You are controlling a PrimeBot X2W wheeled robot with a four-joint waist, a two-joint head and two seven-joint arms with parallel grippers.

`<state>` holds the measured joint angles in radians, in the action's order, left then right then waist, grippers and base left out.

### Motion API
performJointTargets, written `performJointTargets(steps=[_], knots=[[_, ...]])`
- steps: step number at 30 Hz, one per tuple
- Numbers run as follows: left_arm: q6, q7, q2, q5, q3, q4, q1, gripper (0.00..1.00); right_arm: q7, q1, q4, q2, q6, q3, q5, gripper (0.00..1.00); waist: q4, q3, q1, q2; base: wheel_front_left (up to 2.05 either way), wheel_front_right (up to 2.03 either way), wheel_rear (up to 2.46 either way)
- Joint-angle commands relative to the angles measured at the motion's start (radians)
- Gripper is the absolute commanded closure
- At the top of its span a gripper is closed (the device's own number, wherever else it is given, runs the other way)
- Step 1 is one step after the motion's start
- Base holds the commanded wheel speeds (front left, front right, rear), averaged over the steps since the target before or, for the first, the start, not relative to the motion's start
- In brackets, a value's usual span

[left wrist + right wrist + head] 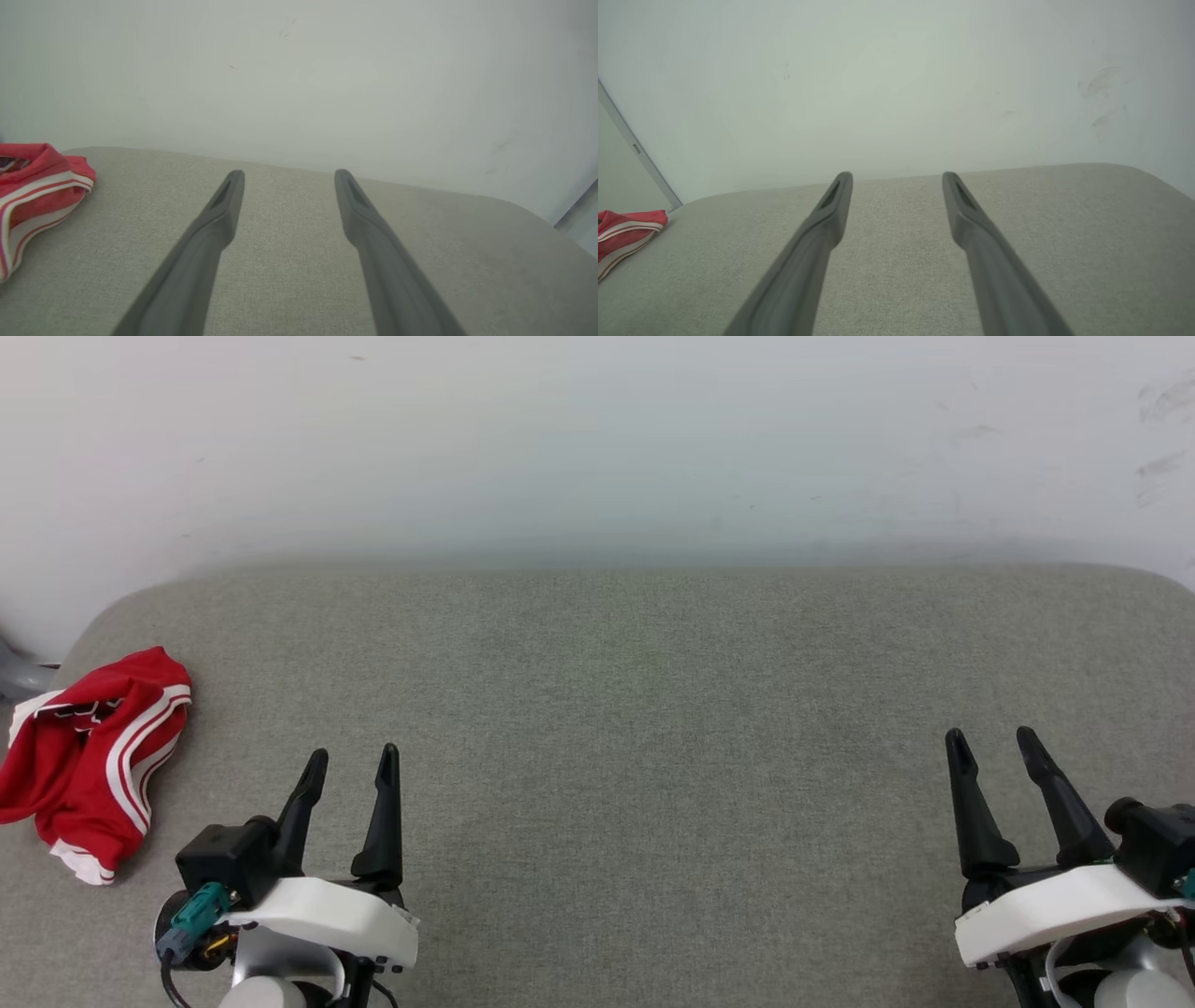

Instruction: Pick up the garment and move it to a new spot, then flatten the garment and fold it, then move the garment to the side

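The garment (89,761), red with white striped trim, lies crumpled in a heap at the far left edge of the grey padded surface. It shows at the left border of the left wrist view as the garment (35,196), and small at the left of the right wrist view as the garment (623,231). My left gripper (353,763) hovers open at the lower left, a short way right of the heap, nothing between its fingers (224,205). At the lower right my right gripper (990,745) is open too, far from the cloth, its fingers (833,207) apart over bare fabric.
The grey cushioned surface (635,728) has rounded far corners and ends at a white wall (597,439) behind it. A grey object (17,677) sits off the left edge behind the garment. A pale frame edge (637,149) runs diagonally at the left of the right wrist view.
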<state>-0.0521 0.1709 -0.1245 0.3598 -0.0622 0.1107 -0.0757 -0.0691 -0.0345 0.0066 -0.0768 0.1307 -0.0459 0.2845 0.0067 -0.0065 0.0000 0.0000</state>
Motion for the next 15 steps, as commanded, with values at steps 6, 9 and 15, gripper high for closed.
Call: performJointTargets(steps=[6, 9, 15], knots=[[0.012, 0.021, -0.019, -0.061, -0.02, 0.012, 0.001, 0.0, 0.009, 0.008, -0.028, 0.007, 0.0, -0.004, -0.082, 0.0, 0.001, -0.003, 0.0, 0.0, 0.0, 0.0, 0.0], [0.012, 0.028, -0.02, -0.077, -0.023, 0.022, 0.002, 0.0, 0.013, 0.012, -0.035, 0.009, 0.0, -0.005, -0.108, 0.0, 0.001, -0.005, 0.0, 0.0, 0.0, 0.0, 0.0], [0.005, 0.041, -0.02, -0.112, -0.027, 0.035, 0.002, 0.0, 0.02, 0.022, -0.045, 0.015, 0.0, -0.009, -0.151, 0.0, 0.002, -0.008, 0.0, 0.0, 0.0, 0.0, 0.0]])
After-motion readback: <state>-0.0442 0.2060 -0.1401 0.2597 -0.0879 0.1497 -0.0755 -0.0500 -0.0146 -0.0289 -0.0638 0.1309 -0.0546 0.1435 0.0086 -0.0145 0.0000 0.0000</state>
